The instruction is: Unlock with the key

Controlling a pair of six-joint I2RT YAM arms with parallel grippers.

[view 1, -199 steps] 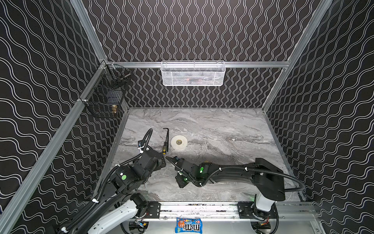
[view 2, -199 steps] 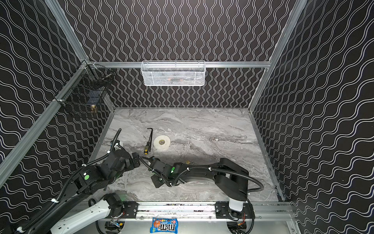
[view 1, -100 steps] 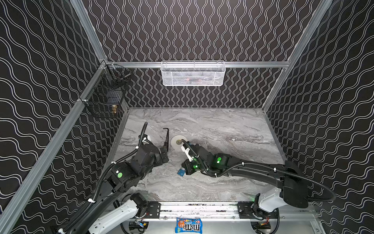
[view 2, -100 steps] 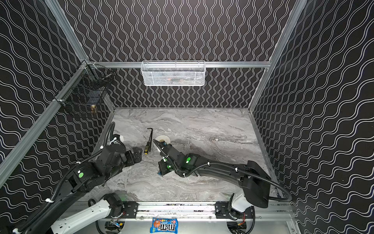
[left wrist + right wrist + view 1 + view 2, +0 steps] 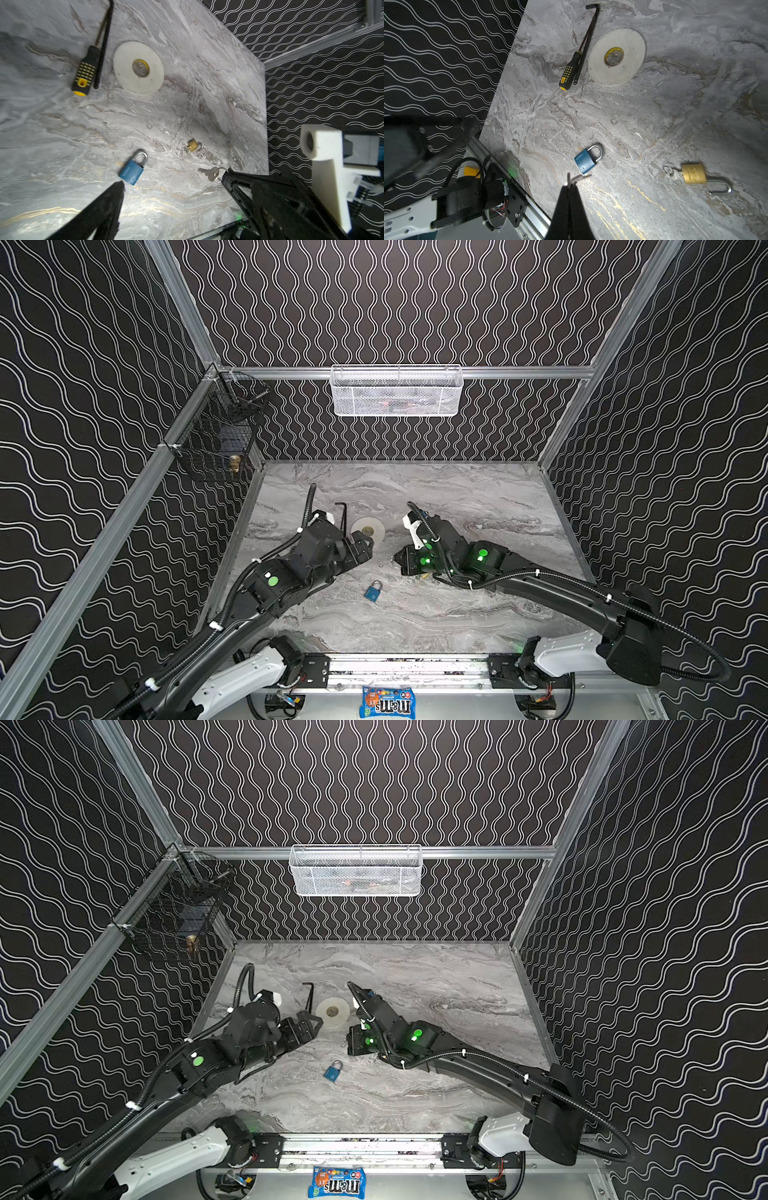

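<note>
1. The blue padlock [image 5: 373,592] lies flat on the marble table [image 5: 478,497], in the lower middle of both top views. Its shackle is closed, and it sits apart from both grippers.
2. The right gripper [image 5: 568,186] reaches in from the right of both top views and hovers just up and right of the padlock there. Its fingers are pressed together, pinching the silver key [image 5: 580,177] at its ring end.
3. In the right wrist view the key's blade sticks out sideways from the fingertips at the lower centre of the frame, just beside the lock's blue body. From the left wrist view, the 2 look apart rather than touching.
4. The left gripper [image 5: 365,545] sits left of centre in both top views with its fingers spread wide and nothing between them. In the picture its tips overlap the lower left edge of a white roll of tape [image 5: 332,1011].
5. A brass padlock [image 5: 694,176] lies at the lower right of the right wrist view, well to the right of the blue one. Its shackle is swung open, and a key on a ring sits at its other end.
6. A black-and-yellow screwdriver [image 5: 569,70] and a black hex key [image 5: 586,41] lie side by side just left of the roll, in the upper middle of that frame.
7. A white mesh basket [image 5: 395,391] hangs at the top centre of the back wall, and a black wire basket [image 5: 216,443] hangs on the left wall. A candy bag [image 5: 386,705] lies at the bottom edge, below the rail.
</note>
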